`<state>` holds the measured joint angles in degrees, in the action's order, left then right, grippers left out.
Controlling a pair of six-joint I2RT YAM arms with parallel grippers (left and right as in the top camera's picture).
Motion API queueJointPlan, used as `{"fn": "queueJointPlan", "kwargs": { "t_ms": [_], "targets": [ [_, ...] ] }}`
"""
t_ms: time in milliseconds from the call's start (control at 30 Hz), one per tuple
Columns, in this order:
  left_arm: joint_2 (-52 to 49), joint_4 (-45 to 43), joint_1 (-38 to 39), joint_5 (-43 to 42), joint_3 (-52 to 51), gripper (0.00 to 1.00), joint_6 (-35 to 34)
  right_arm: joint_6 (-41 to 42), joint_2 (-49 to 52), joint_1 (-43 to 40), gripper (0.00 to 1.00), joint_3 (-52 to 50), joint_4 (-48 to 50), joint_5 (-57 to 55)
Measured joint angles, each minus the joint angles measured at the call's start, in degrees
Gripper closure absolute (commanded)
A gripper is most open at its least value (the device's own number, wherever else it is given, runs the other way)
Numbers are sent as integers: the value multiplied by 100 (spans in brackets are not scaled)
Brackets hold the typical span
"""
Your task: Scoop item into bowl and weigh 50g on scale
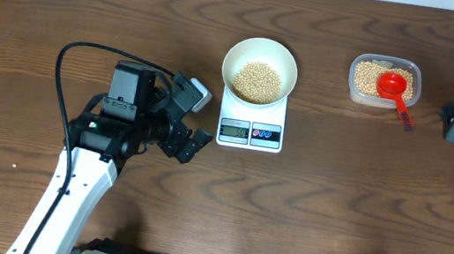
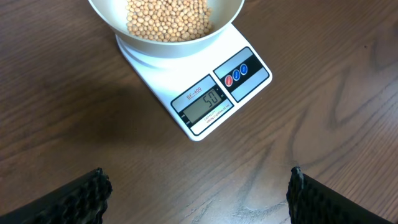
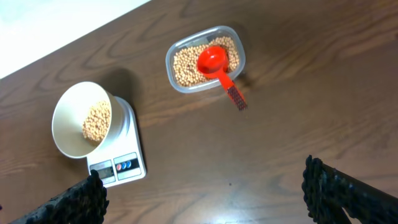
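Left gripper [image 2: 198, 182]: jaws spread wide, nothing between them. The two black fingertips [image 2: 87, 194] sit in the bottom corners of my left wrist view, with bare wooden table [image 1: 37, 20] under them. Seen from overhead, this gripper is just left of the scale [image 2: 168, 78], turned toward it and not touching it.

Scale: flat on the table at mid-table. The display [image 2: 208, 104] is lit and reads 50. Three round buttons [image 2: 236, 73], one red and two blue, are beside the display.

Bowl [image 2: 227, 15]: white, upright, resting on the back part of the scale's platform. The display strip is uncovered in front of it.

Beans [image 2: 168, 18]: a tan heap in the bottom of the bowl, well below the rim. More of the same beans lie in the clear tub [image 1: 415, 71].

Tub: on the table to the right of the scale, apart from it. The red scoop [image 3: 213, 60] lies in it, cup on the beans. Its handle sticks out over the tub's edge, above the table.

Right gripper [image 3: 204, 177]: jaws as wide as I get, empty. From overhead it is at the table's right edge, to the right of the tub and apart from it. Its wrist view takes in the tub, scoop, bowl and scale.
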<state>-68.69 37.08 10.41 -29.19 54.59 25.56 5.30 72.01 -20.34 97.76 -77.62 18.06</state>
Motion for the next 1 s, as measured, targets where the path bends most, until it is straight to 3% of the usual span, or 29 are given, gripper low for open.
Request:
{"fn": "queueJointPlan", "kwargs": {
  "t_ms": [433,633,1000],
  "targets": [
    [0,0,0,0,0,7,0,-17,-26,0,1,0,-129,-210],
    [0,-2,0,0,2,7,0,-264,-304,59,1,-286,509,-319],
    [0,4,0,0,0,7,0,-457,-2962,389,1,-3421,3110,-791]
  ]
}}
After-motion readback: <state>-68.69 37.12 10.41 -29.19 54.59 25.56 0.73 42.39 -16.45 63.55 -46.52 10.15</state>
